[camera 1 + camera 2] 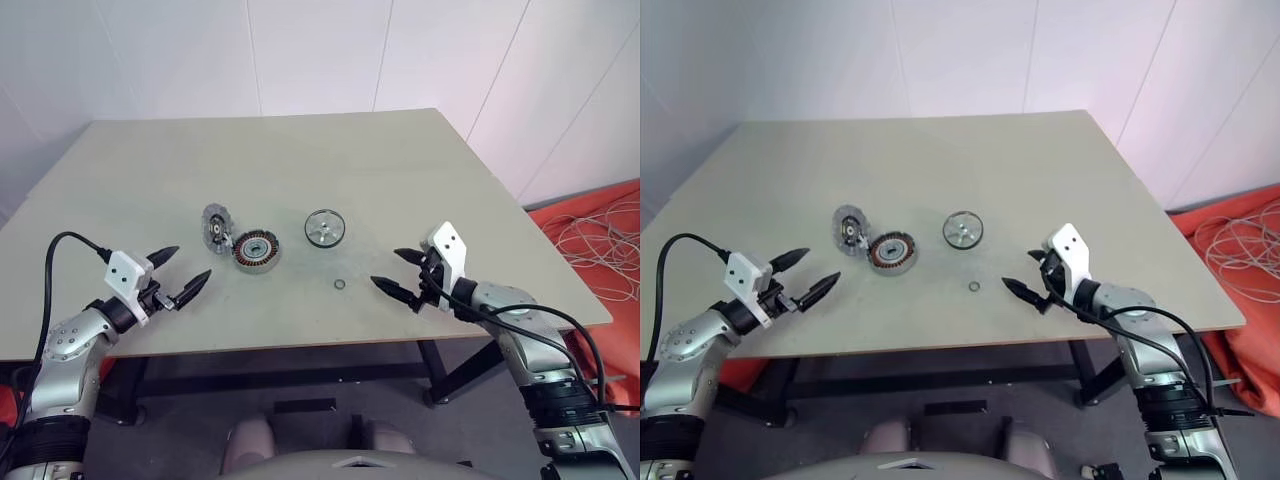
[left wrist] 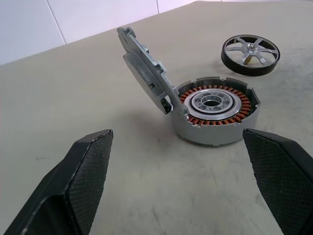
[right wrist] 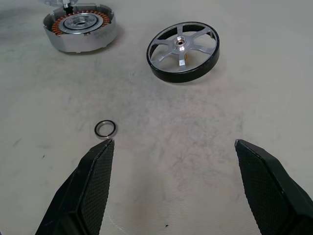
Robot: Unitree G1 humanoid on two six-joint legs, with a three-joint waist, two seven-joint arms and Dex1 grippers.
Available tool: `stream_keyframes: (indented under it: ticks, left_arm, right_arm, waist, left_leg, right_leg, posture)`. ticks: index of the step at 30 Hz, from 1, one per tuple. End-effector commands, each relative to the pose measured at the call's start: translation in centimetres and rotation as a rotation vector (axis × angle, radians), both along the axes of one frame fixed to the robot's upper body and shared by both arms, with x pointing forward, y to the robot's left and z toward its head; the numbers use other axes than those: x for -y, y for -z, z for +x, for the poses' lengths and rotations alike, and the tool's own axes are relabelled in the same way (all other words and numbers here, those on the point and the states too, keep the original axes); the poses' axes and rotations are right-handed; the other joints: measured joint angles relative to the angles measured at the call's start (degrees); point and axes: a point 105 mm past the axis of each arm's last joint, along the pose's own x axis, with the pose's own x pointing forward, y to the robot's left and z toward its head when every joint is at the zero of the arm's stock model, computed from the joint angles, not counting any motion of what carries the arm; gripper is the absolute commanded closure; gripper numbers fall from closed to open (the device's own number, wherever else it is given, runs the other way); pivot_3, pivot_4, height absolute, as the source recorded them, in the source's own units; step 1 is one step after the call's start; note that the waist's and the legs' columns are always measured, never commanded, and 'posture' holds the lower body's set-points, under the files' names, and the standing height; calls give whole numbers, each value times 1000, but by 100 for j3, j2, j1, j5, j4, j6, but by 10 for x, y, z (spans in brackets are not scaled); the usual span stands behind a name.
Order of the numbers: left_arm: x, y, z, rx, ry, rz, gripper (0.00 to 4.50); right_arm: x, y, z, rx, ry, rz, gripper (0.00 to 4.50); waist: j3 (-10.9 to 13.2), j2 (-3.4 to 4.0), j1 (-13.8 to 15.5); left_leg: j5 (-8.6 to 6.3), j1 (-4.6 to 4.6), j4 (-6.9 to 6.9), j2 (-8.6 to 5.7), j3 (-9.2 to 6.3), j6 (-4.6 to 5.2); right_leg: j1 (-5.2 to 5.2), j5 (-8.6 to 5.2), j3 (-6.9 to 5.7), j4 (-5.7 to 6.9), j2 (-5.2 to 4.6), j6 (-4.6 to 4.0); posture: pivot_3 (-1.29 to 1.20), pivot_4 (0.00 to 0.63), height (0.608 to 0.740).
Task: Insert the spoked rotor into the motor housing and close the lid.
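The motor housing [image 1: 256, 250] sits mid-table, a grey cup with copper windings [image 2: 215, 105]. Its lid [image 1: 216, 228] leans tilted against the housing's left side, standing on edge [image 2: 146, 73]. The spoked rotor [image 1: 324, 228] lies flat to the right of the housing, silver spokes inside a dark rim [image 3: 183, 51]. My left gripper [image 1: 182, 273] hovers open near the table's front left, pointing at the housing, nothing between its fingers. My right gripper [image 1: 404, 274] stands open at the front right, aimed toward the rotor and empty.
A tiny loose ring [image 1: 340, 286] lies on the table [image 1: 330, 160] between the rotor and my right gripper [image 3: 105, 129]. Orange cloth and white cables [image 1: 600, 245] lie on the floor at the right, beyond the table edge.
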Motion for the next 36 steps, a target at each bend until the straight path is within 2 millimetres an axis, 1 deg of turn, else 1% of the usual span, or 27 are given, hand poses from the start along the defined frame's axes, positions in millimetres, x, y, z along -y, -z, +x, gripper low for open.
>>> stream_keyframes:
  ticks: [1, 7, 15, 19, 21, 24, 26, 27, 29, 31, 34, 36]
  left_arm:
    - [0, -7, 1, 52, 0, 43, 0]
    - [6, -2, -1, 32, 20, 50, 0]
    - [-3, -3, -5, 32, 1, 51, 0]
    - [-3, -4, -5, 29, -1, 48, 0]
    - [-3, -4, -6, 29, 1, 52, 0]
    - [-2, -3, -10, 23, 17, 52, 0]
    - [-2, -4, -12, 19, 34, 49, 0]
    - [-1, -4, -13, 18, 38, 45, 0]
    - [0, -4, -14, 11, 47, 35, 0]
    - [0, -4, -15, 9, 51, 33, 0]
    - [5, -3, -17, 1, 65, 15, 0]
    - [8, -3, -17, 2, 71, 14, 0]
  right_arm:
    - [-1, -13, 5, 56, -9, 1, 48]
    - [-2, -9, 4, 53, -10, 0, 48]
    - [-5, -10, 4, 56, -14, 9, 48]
    - [-9, -15, 5, 66, -32, 14, 48]
    - [-18, -22, 6, 72, -69, 18, 48]
    - [-37, -31, 14, 50, -119, -7, 48]
    - [-51, -33, 18, 13, -165, -71, 48]
    - [-54, -33, 20, -3, -175, -103, 48]
    - [-67, -37, 27, 9, -222, -181, 48]
    - [-78, -41, 29, 17, -269, -203, 48]
    - [-107, -47, 27, -11, -408, -223, 48]
    - [-127, -53, 27, -14, -525, -281, 48]
  waist:
    - [0, 0, 1]
    - [0, 0, 1]
    - [0, 0, 1]
    - [0, 0, 0]
    - [0, 0, 0]
    - [1, 2, -31]
    - [1, 1, -33]
    - [1, 2, -29]
    - [1, 2, -8]
    - [1, 0, 20]
    - [2, 1, 29]
    - [3, 3, 14]
  left_leg:
    - [0, 0, 1, 0, -1, 0]
    - [0, 0, 1, 0, -1, 0]
    - [0, -1, 1, 0, -1, 0]
    - [0, 0, 1, 1, -1, 0]
    - [0, 0, 2, 1, -1, 0]
    - [1, 4, 3, 3, -1, -1]
    - [3, 7, 4, 6, 1, -4]
    - [3, 9, 5, 7, 1, -5]
    - [5, 10, 9, 6, 2, -8]
    - [6, -2, 17, 5, 3, -9]
    - [7, -6, 27, 8, 4, -12]
    - [8, -6, 32, 13, 2, -15]
  right_leg:
    - [0, -4, 0, 0, 0, 7]
    - [1, -2, 0, 0, 0, 3]
    - [0, 1, 0, 0, 0, -2]
    - [0, -1, 0, 0, 0, 2]
    - [1, -3, 0, 0, 0, 5]
    - [0, -2, 0, 2, 1, 3]
    - [-4, 0, 0, 10, 2, 1]
    - [-4, 1, 0, 15, 3, -2]
    - [-8, 3, 0, 34, 2, -8]
    - [-31, -2, 4, 62, 1, -19]
    - [-40, -8, 4, 86, 1, -28]
    - [-44, -10, 4, 91, 2, -25]
  posture:
    - [0, 0, 740]
    - [0, 0, 740]
    - [0, 0, 740]
    - [0, 0, 740]
    - [0, 0, 740]
    - [0, 0, 740]
    - [0, 0, 740]
    - [0, 0, 740]
    - [0, 0, 740]
    - [0, 0, 740]
    - [0, 0, 740]
    - [0, 0, 740]
